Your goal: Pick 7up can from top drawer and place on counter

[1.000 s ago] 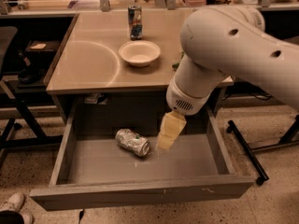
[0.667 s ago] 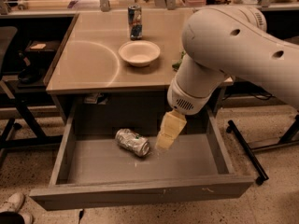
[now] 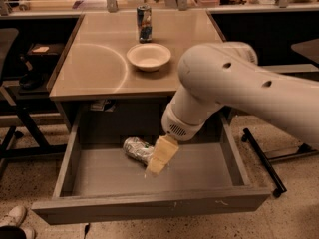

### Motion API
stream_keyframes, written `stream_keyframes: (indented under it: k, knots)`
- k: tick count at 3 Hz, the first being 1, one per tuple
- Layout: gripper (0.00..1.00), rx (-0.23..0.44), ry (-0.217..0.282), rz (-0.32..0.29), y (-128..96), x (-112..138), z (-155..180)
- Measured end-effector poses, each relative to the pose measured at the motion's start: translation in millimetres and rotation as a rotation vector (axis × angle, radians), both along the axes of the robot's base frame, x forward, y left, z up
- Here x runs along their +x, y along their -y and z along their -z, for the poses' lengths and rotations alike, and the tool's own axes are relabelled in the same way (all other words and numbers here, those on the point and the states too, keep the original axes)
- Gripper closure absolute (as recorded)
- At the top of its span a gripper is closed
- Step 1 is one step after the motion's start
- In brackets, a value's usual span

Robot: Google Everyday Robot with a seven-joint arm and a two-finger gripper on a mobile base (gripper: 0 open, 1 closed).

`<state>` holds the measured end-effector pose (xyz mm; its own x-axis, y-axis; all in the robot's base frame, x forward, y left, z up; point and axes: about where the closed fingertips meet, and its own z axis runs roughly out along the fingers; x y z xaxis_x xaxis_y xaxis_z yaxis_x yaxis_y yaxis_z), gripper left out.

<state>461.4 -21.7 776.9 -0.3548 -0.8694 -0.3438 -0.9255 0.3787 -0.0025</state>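
Note:
The 7up can [image 3: 136,149], silvery and dented, lies on its side on the floor of the open top drawer [image 3: 149,205], towards the back and a little left of centre. My gripper [image 3: 158,162] hangs from the big white arm inside the drawer, its cream-coloured fingers [image 3: 162,155] pointing down right beside the can's right end and partly covering it. The tan counter [image 3: 94,66] with its faint ring mark lies above the drawer.
A cream bowl [image 3: 148,57] and an upright dark blue can [image 3: 144,23] stand on the counter. The drawer's side walls [image 3: 69,156] flank the can. A dark chair [image 3: 15,73] stands at left, a black base leg [image 3: 263,161] on the floor at right.
My gripper and arm have moved left in the drawer, from a gap to the right of the can to right against its end. The can has not moved.

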Motion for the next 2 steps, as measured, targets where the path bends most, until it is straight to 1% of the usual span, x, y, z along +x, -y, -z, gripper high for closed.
stream_keyframes:
  k: [1,2]
  knots:
    - [0.0,0.037,-0.017,0.029,-34,11,33]
    - [0.0,0.059,-0.065,0.066,-52,23,60]
